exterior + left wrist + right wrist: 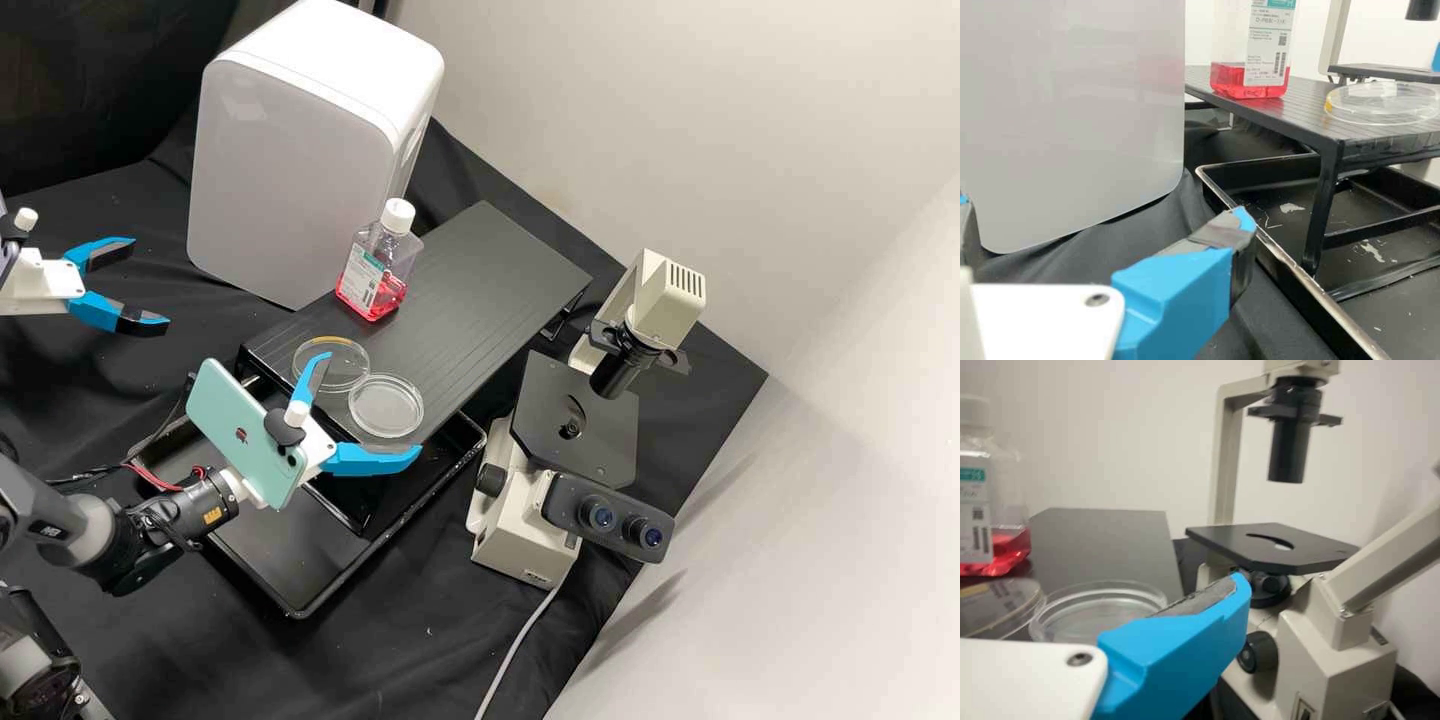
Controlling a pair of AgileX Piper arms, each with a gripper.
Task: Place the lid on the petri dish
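Lid off, beside dish on the rack; both end effectors spread, empty.

At centre of the high view, on black rack (480,290) above tray (300,590): yellow-tinged dish (330,362) and clear lid (386,405), edge to edge, just below red-filled flask (375,265). Right end effector (370,407) spread wide over the pair, pinching nothing. Left end effector (145,282) likewise spread, far left, well apart, beside white box (300,140). Microscope (590,440) right of the rack.

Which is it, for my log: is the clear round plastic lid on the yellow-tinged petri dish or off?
Off. The clear round lid lies flat on the black slatted platform, beside the yellow-tinged petri dish, not over it.
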